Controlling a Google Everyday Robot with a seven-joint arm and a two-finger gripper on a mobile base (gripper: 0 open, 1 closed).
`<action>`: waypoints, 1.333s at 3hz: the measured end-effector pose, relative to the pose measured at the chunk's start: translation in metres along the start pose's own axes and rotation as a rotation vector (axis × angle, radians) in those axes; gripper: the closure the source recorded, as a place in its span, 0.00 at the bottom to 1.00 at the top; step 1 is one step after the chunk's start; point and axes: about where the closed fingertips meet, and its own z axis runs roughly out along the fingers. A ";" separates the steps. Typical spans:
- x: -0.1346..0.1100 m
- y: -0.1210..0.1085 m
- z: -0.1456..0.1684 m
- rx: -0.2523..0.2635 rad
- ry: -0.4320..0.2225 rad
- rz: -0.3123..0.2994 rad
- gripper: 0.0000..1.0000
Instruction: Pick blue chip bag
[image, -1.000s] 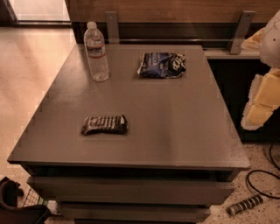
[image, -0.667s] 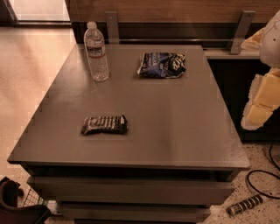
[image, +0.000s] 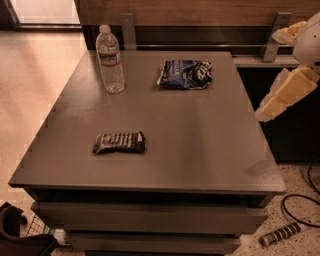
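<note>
- Three things lie on the grey worktop: the water bottle, the blue chip bag and a dark striped wrapper. None of them has shifted in the last second.
- Only my arm has changed. Its cream segment has swung up and in, towards the worktop edge far to the right of the water bottle.
- That segment is one of my pincer's fingers, off the worktop and well beyond the bag as seen from the water bottle. The pincer is fully spread.
- I read this as the start of the reach, with nothing touched and the grasp still ahead.
- My target, the blue chip bag, lies flat to the right of the water bottle, about level with it and well apart from it.
- It is crinkled, shiny dark blue foil with white lettering, roughly rectangular and puffy, so I expect it to buckle and slip under a pinch.
- By contrast the water bottle is clear ribbed plastic, upright, with a white cap.
- Nearer the front edge than the water bottle, the wrapper is small, flat and brown-black with pale stripes.
- Under them all the worktop is smooth and matt.
</note>
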 end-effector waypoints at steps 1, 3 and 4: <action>-0.018 -0.027 0.015 0.073 -0.111 0.011 0.00; -0.021 -0.045 0.036 0.073 -0.110 0.030 0.00; -0.025 -0.084 0.087 0.080 -0.144 0.095 0.00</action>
